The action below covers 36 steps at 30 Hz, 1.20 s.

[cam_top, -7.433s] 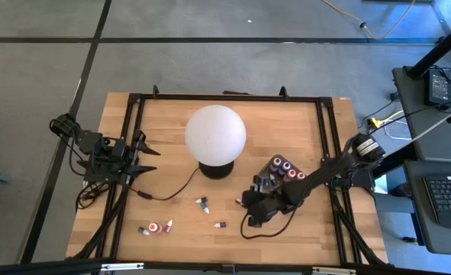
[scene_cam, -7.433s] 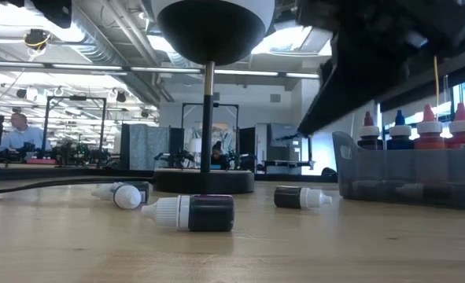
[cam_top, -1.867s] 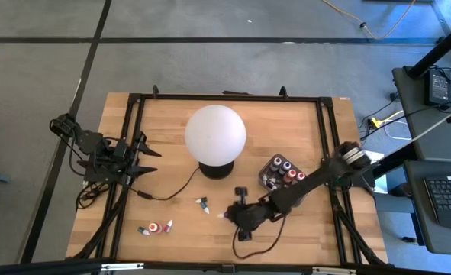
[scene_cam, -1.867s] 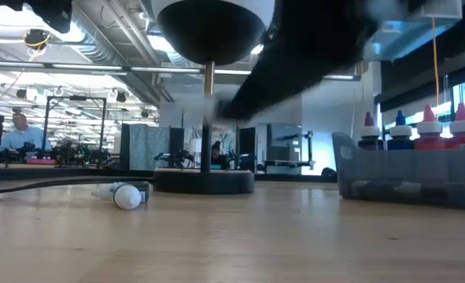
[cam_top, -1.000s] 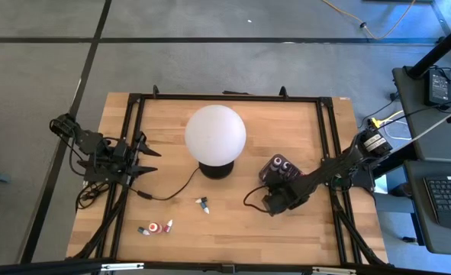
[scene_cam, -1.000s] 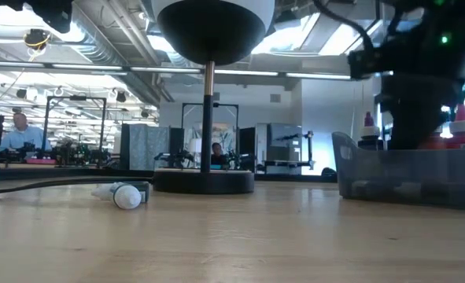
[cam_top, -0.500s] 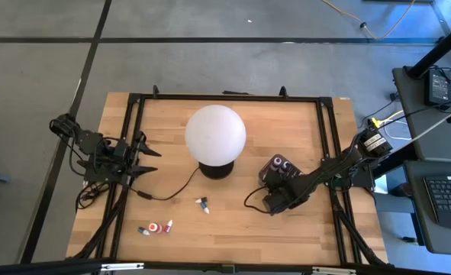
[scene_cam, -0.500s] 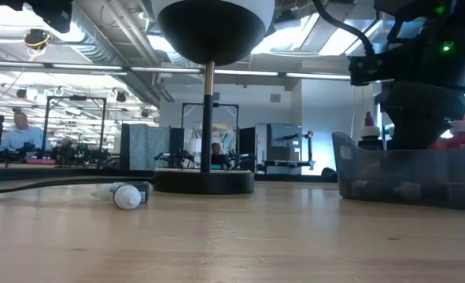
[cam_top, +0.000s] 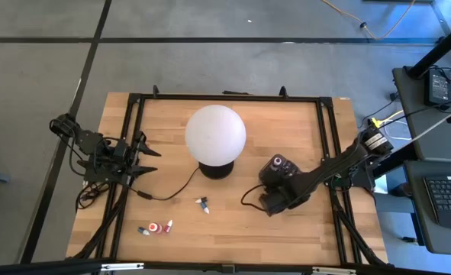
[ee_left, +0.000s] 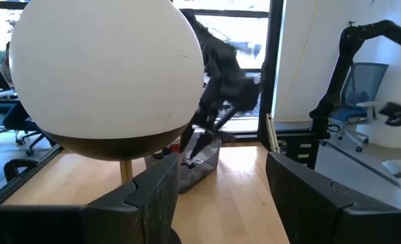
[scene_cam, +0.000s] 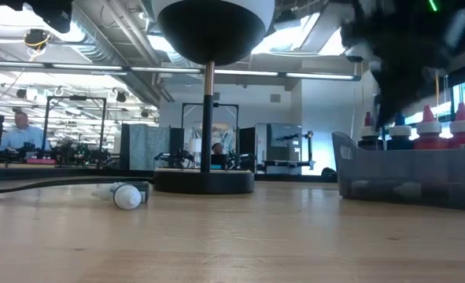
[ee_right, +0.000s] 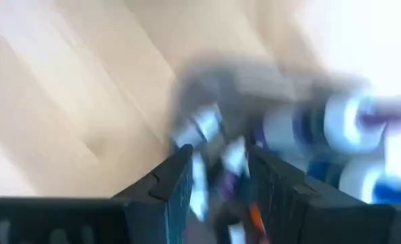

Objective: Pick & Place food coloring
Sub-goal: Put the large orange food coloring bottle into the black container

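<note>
Right pincer (cam_top: pixel 275 200) sits over the near end of the tray (cam_top: pixel 274 165), right of centre in the high view. Its wrist view shows the two fingers apart with nothing clearly gripped between them, just a blur of bottle caps (ee_right: pixel 346 122) past them, so I'd call it partway open and empty. Can't tell whether a bottle just landed in the tray.

Left pincer (cam_top: pixel 137 158) is parked at the left edge of the tabletop (cam_top: pixel 317 237), about half open, holding nothing, pointed at the globe lamp (cam_top: pixel 215 133).

Where the food coloring is: a row already stands upright in the tray (scene_cam: pixel 411 175), red and blue caps showing at the right of the low view. Still loose: two bottles (cam_top: pixel 203 204) lying just below the lamp base, and a small cluster (cam_top: pixel 156 228) at the lower left of the tabletop.

What could bite from here, my guess:
- pincer leaves the tray too low and clips the standing bottles, knocking them over or dragging the tray
- the lamp cord (cam_top: pixel 175 191) runs near the loose pair, easy to snag on the reach
- those bottles lie on their sides and are round, so a sloppy pinch could send one rolling off
</note>
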Tool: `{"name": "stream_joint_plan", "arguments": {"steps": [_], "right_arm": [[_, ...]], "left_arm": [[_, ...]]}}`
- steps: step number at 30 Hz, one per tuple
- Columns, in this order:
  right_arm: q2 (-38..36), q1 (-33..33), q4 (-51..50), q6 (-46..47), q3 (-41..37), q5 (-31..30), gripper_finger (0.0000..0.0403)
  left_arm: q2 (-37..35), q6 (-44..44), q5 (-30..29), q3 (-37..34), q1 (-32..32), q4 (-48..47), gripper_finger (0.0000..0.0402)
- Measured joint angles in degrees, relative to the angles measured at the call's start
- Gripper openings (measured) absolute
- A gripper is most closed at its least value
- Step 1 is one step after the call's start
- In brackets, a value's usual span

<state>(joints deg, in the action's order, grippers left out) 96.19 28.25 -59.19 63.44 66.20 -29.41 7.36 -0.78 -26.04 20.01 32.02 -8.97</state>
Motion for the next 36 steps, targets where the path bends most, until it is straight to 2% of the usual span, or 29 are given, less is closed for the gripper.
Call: {"name": "stream_joint_plan", "arguments": {"steps": [2,5,8,10,13,16,21,23,28,31,33,36], "right_arm": [[-0.07,0.42,2.76,-4.3,3.7,-3.7,0.0146],[0.18,1.45,17.22,-17.38,6.11,-7.4,0.0147],[0.8,1.82,31.47,-32.71,6.25,-3.31,0.0147],[1.04,1.76,35.46,-38.56,6.22,-1.11,0.0147],[1.11,1.76,39.8,-43.26,3.83,-2.79,0.0147],[1.21,1.97,49.58,-46.46,-2.05,-2.69,0.0147],[1.16,0.95,65.01,-50.83,-10.78,7.76,0.0147],[0.6,0.09,67.4,-52.61,-12.21,10.04,0.0147],[-0.48,-1.55,67.99,-53.75,-12.81,10.49,0.0147],[-0.53,-2.44,67.23,-55.34,-12.86,10.66,0.0147],[-0.6,-3.13,66.03,-56.13,-12.86,10.64,0.0147],[-0.6,-4.22,64.72,-56.24,-12.9,10.64,0.0147]], "left_arm": [[0.01,0.0,0.0,0.0,0.01,0.0,0.0215],[0.01,0.0,0.0,0.0,0.01,0.0,0.0217],[0.01,0.53,0.04,0.0,0.01,0.34,0.0219],[0.01,0.92,0.07,0.0,-0.01,1.54,0.0218],[0.01,-1.47,0.09,0.0,0.01,1.88,0.0216],[0.01,-5.62,0.09,0.0,-0.01,1.95,0.0215],[0.01,-6.19,0.14,0.0,0.01,1.92,0.0218],[0.01,-7.59,0.2,0.0,-0.01,1.83,0.0219],[0.01,-9.04,0.45,0.0,-0.01,1.35,0.0216],[0.66,-8.74,3.95,0.0,0.01,1.59,0.0214],[1.73,-7.5,5.97,0.0,0.0,2.71,0.0214],[5.7,-7.12,5.3,0.1,0.01,5.37,0.0214]]}}
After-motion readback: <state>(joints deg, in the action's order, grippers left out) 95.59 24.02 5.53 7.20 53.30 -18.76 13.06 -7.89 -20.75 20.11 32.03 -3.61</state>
